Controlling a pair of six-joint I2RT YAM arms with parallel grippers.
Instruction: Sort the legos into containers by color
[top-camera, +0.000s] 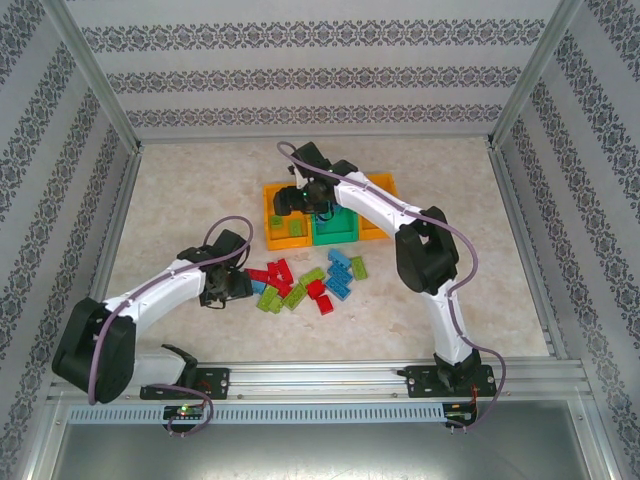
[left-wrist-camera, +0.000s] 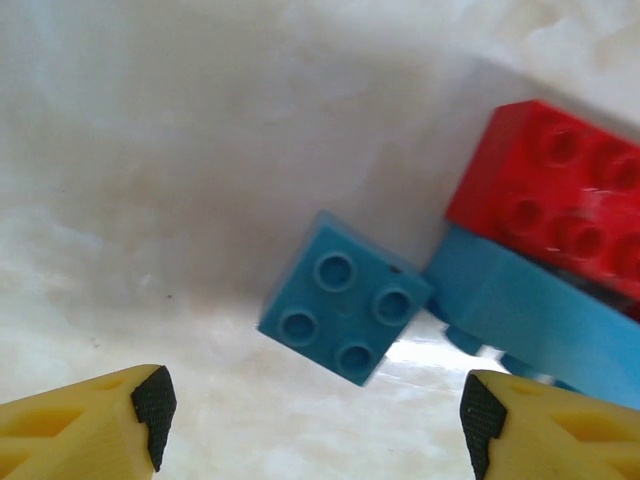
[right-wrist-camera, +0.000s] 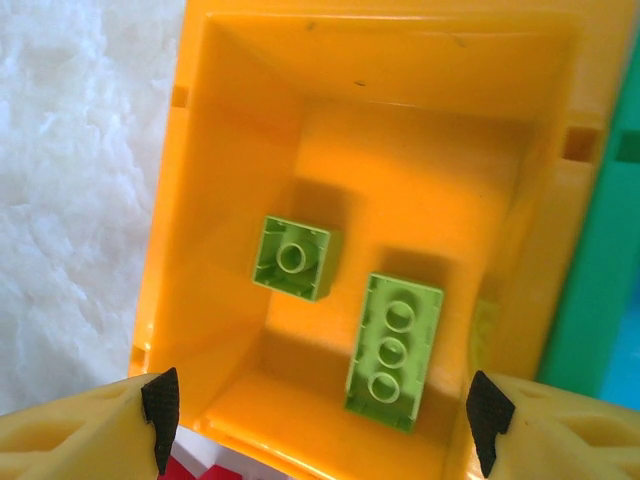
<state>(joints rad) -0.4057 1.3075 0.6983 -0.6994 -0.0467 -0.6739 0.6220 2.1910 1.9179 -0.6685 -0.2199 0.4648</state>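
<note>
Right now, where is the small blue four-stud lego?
In the left wrist view, the small blue lego lies studs-up on the table, just ahead of the open left gripper, beside a longer blue brick and a red brick.

Left gripper (left-wrist-camera: 317, 415) and right gripper (right-wrist-camera: 325, 418) spread wide (pointing down)

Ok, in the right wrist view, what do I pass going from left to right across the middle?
Bare table → left wall of the orange bin → square lime green brick → longer lime green brick → the bin's right wall → green bin.
</note>
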